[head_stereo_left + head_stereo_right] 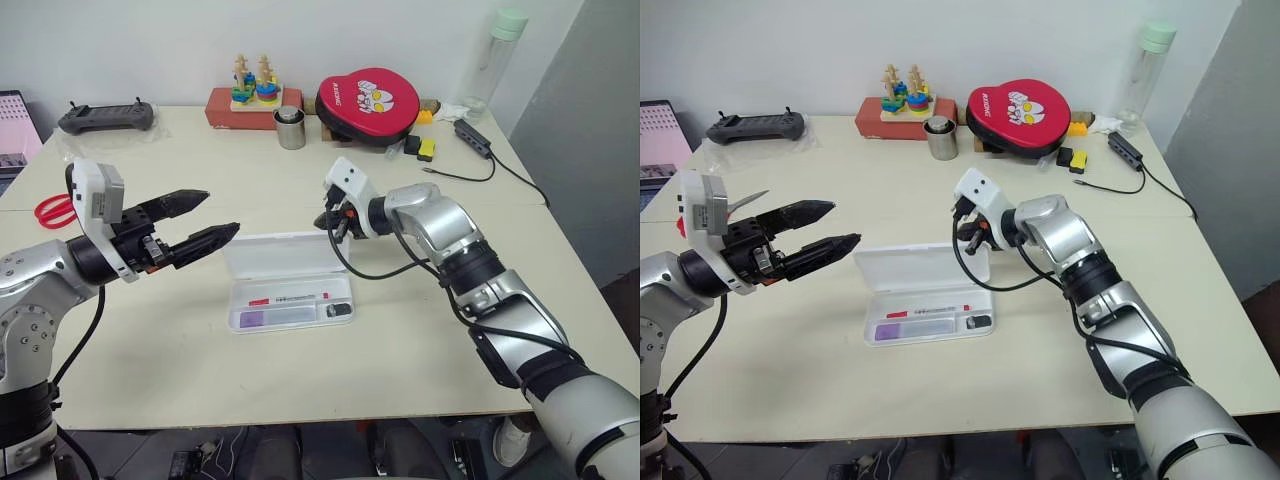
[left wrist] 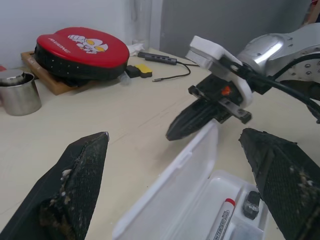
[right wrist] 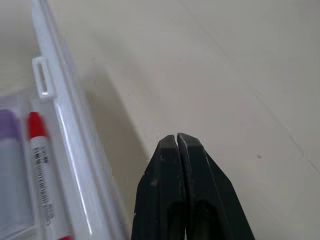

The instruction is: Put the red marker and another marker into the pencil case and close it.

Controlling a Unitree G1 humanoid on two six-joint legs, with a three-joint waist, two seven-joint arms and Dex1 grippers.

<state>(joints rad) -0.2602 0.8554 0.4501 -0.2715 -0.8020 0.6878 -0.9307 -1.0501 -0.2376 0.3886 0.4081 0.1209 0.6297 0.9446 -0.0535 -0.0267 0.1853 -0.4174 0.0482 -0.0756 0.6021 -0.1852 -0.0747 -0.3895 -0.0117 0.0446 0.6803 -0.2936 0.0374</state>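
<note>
Behind case lid (image 1: 286, 253): right tool (image 1: 334, 226) pressed together | left tool (image 1: 205, 222) spread | red marker (image 1: 297, 298) inside

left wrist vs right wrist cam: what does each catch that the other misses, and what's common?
Left wrist alone: the open left gripper, the red round pad, a steel cup, a yellow block, a cable, and the right gripper seen from outside, behind the raised lid.

Right wrist alone: the right gripper's shut fingertips up close, the lavender marker, the lid's latch tab.

Shared: the open pencil case, the red marker inside it, and the beige table.
</note>
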